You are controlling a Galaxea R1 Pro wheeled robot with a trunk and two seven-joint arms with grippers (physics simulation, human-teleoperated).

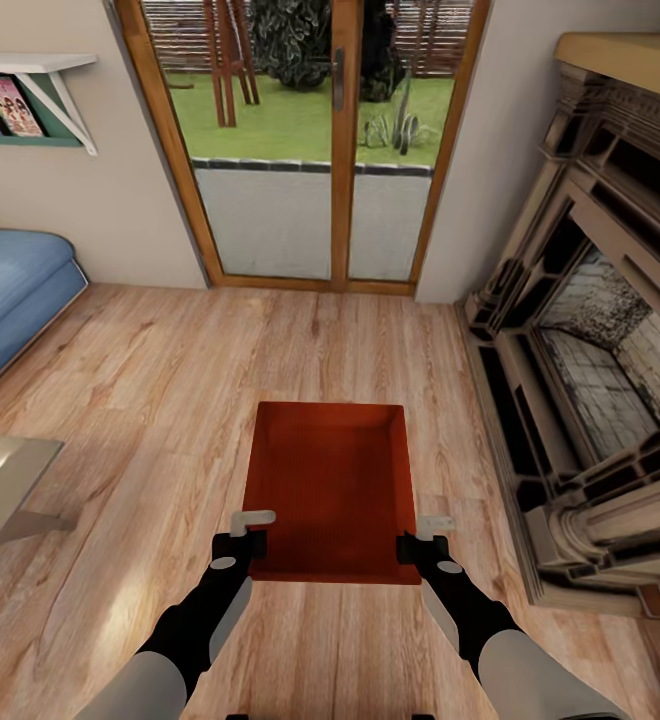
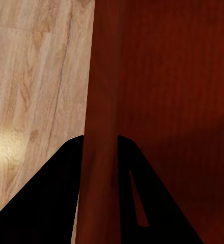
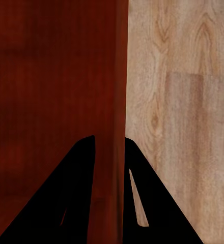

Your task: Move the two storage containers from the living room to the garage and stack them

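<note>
Head view is showing me one orange-red storage container (image 1: 332, 485) sitting over the light wood plank floor (image 1: 150, 400), between the blue sofa (image 1: 15, 295) and the stone fireplace (image 1: 590, 330). I am gripping its left wall with the left gripper (image 1: 242, 545) and its right wall with the right gripper (image 1: 415, 545), fingers (image 2: 58, 198) straddling each rim.

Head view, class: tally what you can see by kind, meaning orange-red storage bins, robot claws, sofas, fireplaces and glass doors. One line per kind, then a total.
Orange-red storage bins: 1, the storage container
Robot claws: 2, the left claw and the right claw, each on a side wall of the bin
Sofas: 1, the blue sofa
Fireplaces: 1, the stone fireplace
Glass doors: 1 pair, the wood-framed glass doors
Total: 6
</note>
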